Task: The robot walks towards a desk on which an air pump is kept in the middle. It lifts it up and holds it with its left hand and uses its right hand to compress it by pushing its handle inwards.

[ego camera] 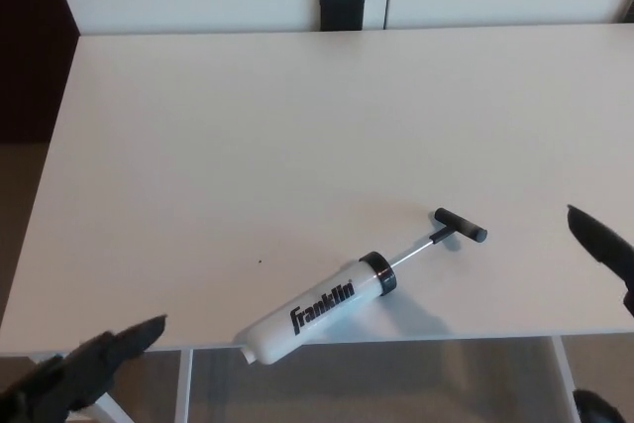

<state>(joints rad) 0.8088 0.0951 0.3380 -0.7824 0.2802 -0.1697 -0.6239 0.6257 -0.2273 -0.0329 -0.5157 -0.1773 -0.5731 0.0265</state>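
Near the table [198,146] front edge lies the air pump [322,309], untouched; the left robot hand [74,383], empty and spread, is drawing back from its white barrel, while the right robot hand [604,255], grip unreadable, draws away from the extended handle [461,226].

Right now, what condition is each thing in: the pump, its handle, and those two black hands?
air pump: lying on its side near the desk's front edge, nothing touching it.
handle: pulled out, rod showing, not compressed.
left hand: at the lower left corner, off the desk, holding nothing, fingers apart.
right hand: at the right edge, mostly out of frame, holding nothing.
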